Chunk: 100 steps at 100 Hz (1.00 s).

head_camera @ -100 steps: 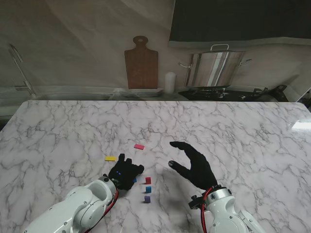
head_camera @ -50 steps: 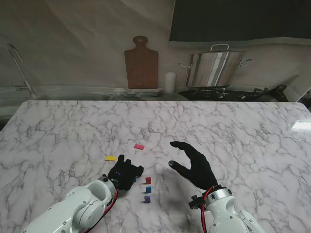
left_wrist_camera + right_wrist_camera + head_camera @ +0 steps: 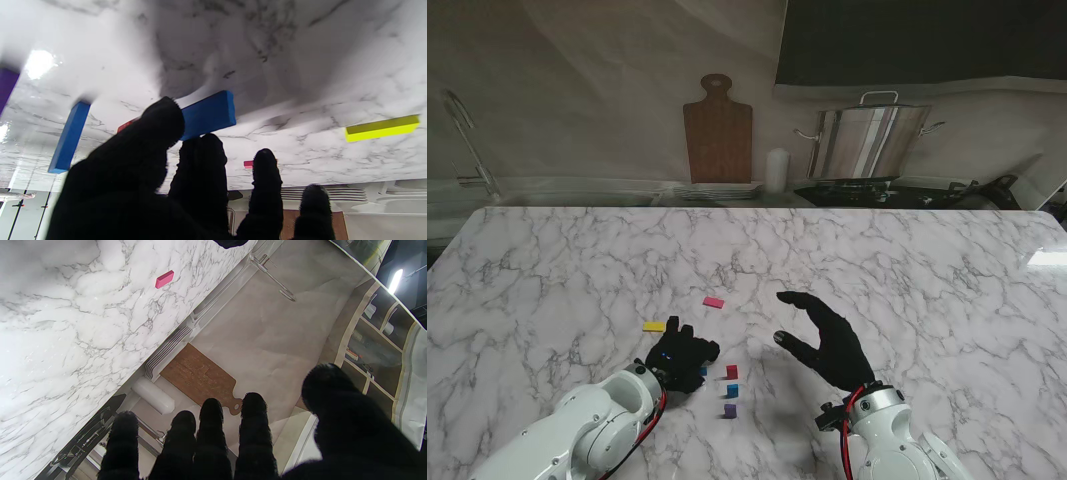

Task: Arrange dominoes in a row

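A blue domino (image 3: 208, 114) is pinched between thumb and fingers of the left hand (image 3: 682, 357), just left of the standing red domino (image 3: 732, 372). The right hand (image 3: 827, 338) is held released, fingers spread, to the right of the red domino. The pieces are judged light, rigid and smooth-faced; slipping is likely. A hold across the two broad faces, near mid-length, is recommended. A yellow domino (image 3: 654, 326) lies flat, farther left.

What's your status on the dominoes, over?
Left hand pinching a blue domino. Right hand open, idle. Red, blue, purple lined up; yellow and pink loose. Nothing blocking.
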Tool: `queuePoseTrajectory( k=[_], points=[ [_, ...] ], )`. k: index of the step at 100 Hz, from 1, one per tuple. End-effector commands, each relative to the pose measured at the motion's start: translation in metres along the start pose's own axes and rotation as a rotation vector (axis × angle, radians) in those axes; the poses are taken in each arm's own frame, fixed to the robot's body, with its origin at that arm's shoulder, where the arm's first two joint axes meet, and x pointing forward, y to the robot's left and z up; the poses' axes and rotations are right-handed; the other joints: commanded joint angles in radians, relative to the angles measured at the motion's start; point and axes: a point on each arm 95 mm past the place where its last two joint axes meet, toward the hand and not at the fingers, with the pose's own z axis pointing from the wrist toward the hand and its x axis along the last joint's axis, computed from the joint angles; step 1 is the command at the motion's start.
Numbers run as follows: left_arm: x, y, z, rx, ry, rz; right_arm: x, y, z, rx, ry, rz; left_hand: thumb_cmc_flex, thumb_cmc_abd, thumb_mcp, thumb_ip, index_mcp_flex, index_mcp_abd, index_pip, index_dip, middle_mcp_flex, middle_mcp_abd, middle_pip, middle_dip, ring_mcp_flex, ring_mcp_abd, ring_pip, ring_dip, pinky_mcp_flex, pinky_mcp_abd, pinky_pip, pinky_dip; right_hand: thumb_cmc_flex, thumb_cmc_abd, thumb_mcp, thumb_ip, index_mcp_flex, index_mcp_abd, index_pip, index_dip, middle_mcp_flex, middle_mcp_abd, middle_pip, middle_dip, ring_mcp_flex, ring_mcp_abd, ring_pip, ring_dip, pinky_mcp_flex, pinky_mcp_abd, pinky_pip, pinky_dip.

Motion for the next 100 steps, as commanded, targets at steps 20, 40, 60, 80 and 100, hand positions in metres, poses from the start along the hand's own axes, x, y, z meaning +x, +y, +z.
queuePoseTrajectory(
  k=[20, 40, 60, 80, 100],
  points=[
    [0.0026, 0.0009, -0.0009, 0.0, -0.024, -0.002, 0.0005, -0.0009, -0.0011, 0.001, -0.003, 0.002, 0.028, 0.023, -0.077, 0.016, 0.118, -0.077, 0.098, 0.032, -0.112, 0.051, -0.094, -0.011, -0.066, 0.052, -0.054, -0.037, -0.034, 0.031, -0.089, 0.067, 0.027, 0.017, 0.024, 0.022, -0.013, -0.009, 0.012, 0.014, -0.01, -0.001, 0.022, 0.006, 0.01, -0.022, -0.009, -0.015, 0.0, -0.003, 0.015, 0.011],
    [0.0031, 0.0009, -0.0013, -0.004, -0.031, 0.005, 0.0004, -0.0009, -0.001, 0.001, -0.004, 0.002, 0.038, 0.023, -0.088, 0.021, 0.115, -0.067, 0.118, 0.031, -0.13, 0.058, -0.108, -0.021, -0.074, 0.052, -0.059, -0.04, -0.034, 0.03, -0.097, 0.075, 0.026, 0.017, 0.025, 0.023, -0.013, -0.009, 0.011, 0.014, -0.01, 0.0, 0.022, 0.006, 0.01, -0.021, -0.009, -0.015, 0.0, -0.004, 0.015, 0.011],
    [0.004, 0.0014, -0.0009, -0.009, -0.037, 0.01, 0.0001, -0.0008, -0.001, 0.001, -0.004, 0.003, 0.095, 0.023, -0.139, 0.028, 0.126, -0.087, 0.224, 0.033, -0.12, 0.063, -0.116, -0.003, -0.074, 0.054, -0.058, -0.045, -0.031, 0.029, -0.113, 0.1, 0.026, 0.018, 0.024, 0.022, -0.014, -0.009, 0.011, 0.014, -0.009, 0.003, 0.022, 0.007, 0.011, -0.023, -0.009, -0.015, 0.001, -0.003, 0.016, 0.011],
    [0.0049, 0.0018, 0.0, -0.009, -0.046, 0.01, -0.0001, -0.0006, -0.001, 0.001, -0.004, 0.004, 0.119, 0.034, -0.142, 0.024, 0.16, -0.122, 0.294, 0.036, -0.096, 0.063, -0.127, 0.017, -0.069, 0.053, -0.053, -0.044, -0.03, 0.028, -0.11, 0.107, 0.027, 0.018, 0.024, 0.022, -0.013, -0.009, 0.012, 0.014, -0.009, 0.001, 0.023, 0.007, 0.011, -0.022, -0.009, -0.015, 0.001, -0.004, 0.016, 0.012],
    [0.0055, 0.0011, -0.0002, 0.006, -0.05, 0.005, -0.0003, -0.0006, -0.0009, 0.001, -0.005, 0.005, 0.132, 0.029, -0.143, 0.025, 0.178, -0.113, 0.305, 0.017, -0.084, 0.061, -0.134, 0.016, -0.067, 0.049, -0.054, -0.046, -0.028, 0.027, -0.108, 0.109, 0.026, 0.018, 0.025, 0.023, -0.013, -0.01, 0.012, 0.014, -0.009, -0.001, 0.023, 0.007, 0.013, -0.023, -0.008, -0.015, 0.001, -0.004, 0.017, 0.012]
  ],
)
